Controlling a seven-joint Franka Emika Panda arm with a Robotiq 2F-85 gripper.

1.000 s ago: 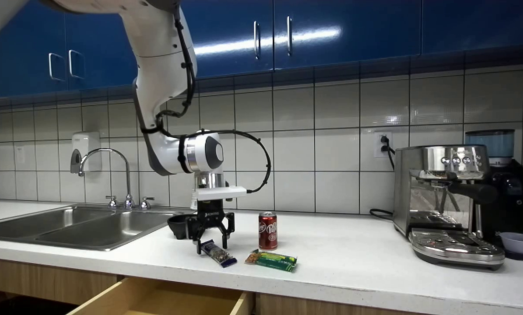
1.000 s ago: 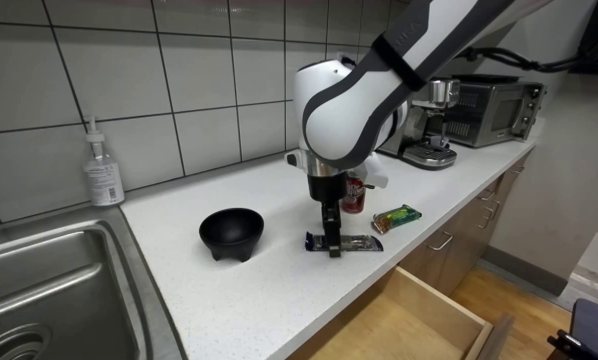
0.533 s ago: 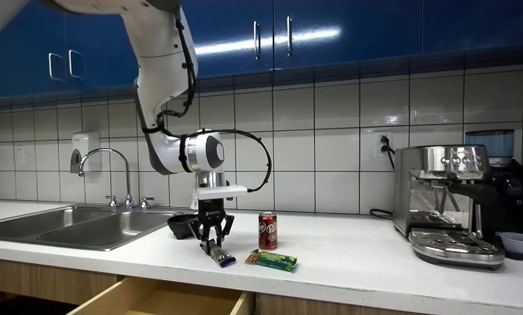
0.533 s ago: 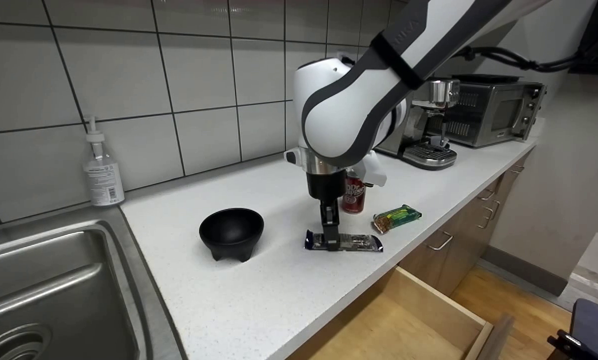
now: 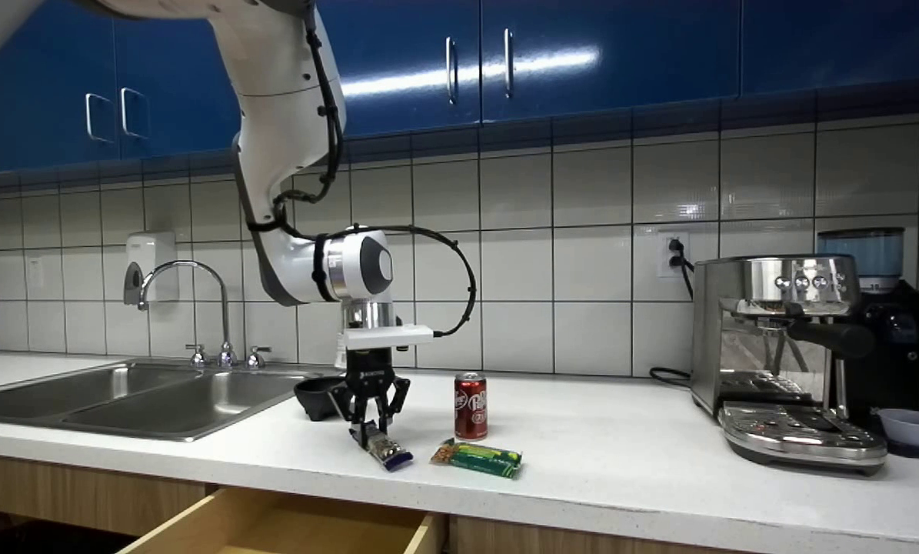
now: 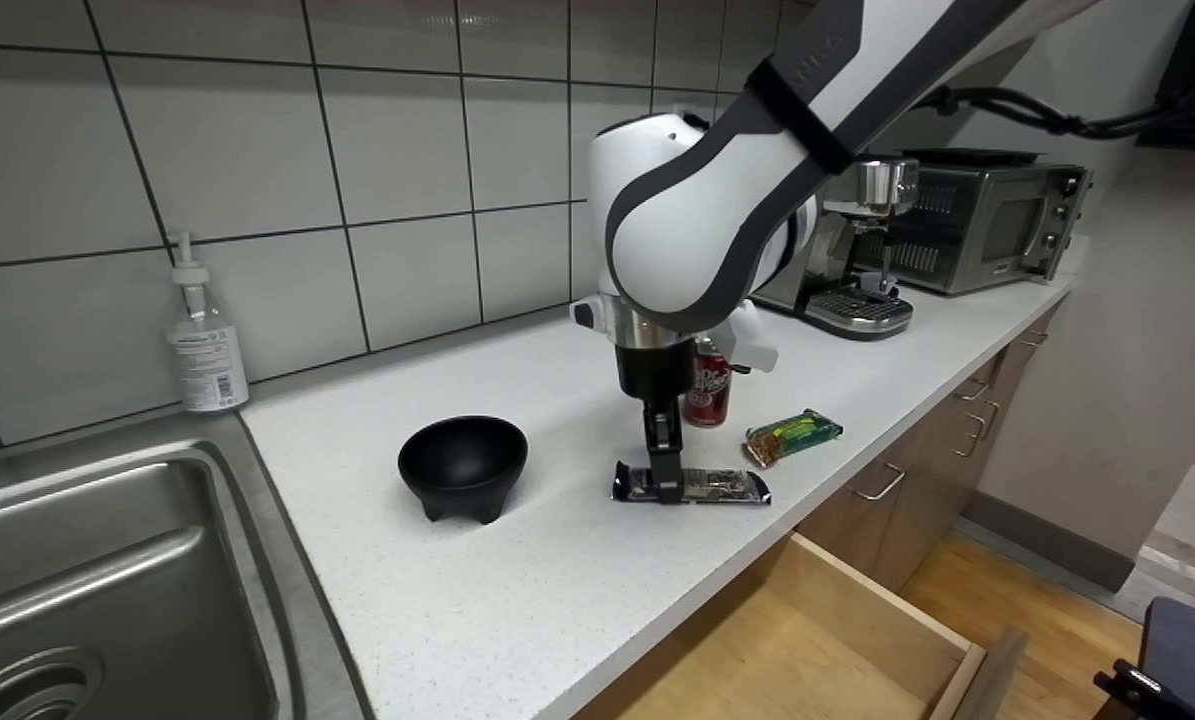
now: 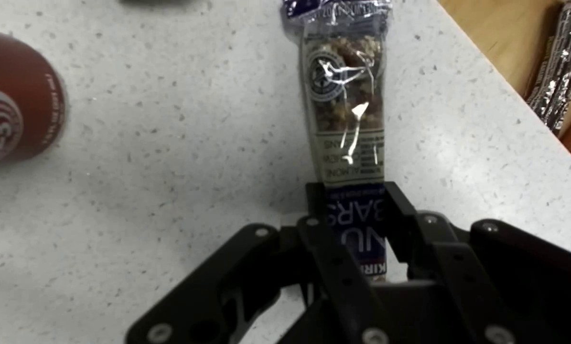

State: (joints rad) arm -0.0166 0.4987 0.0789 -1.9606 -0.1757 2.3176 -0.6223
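Note:
My gripper (image 7: 354,195) is shut on a nut bar (image 7: 350,95) in a clear and dark blue wrapper, with one finger against each long side. The grip lies nearer the bar's blue printed end; the clear part points away toward the top of the wrist view. In both exterior views the gripper (image 5: 373,434) points straight down and the bar (image 6: 727,486) is at counter level; whether it touches the surface I cannot tell. A red soda can (image 5: 471,406) stands upright close by, and a green-wrapped bar (image 5: 481,458) lies in front of it.
A black footed bowl (image 6: 463,465) stands between gripper and sink (image 5: 221,400). Below the counter's front edge a wooden drawer (image 6: 887,610) is pulled out; a dark wrapped bar (image 7: 560,71) lies in it. A coffee machine (image 5: 774,346) stands farther along.
A second ago the jaws stood wide around the bar; by half a second ago they had closed on it. Since then gripper and bar have shifted very slightly together.

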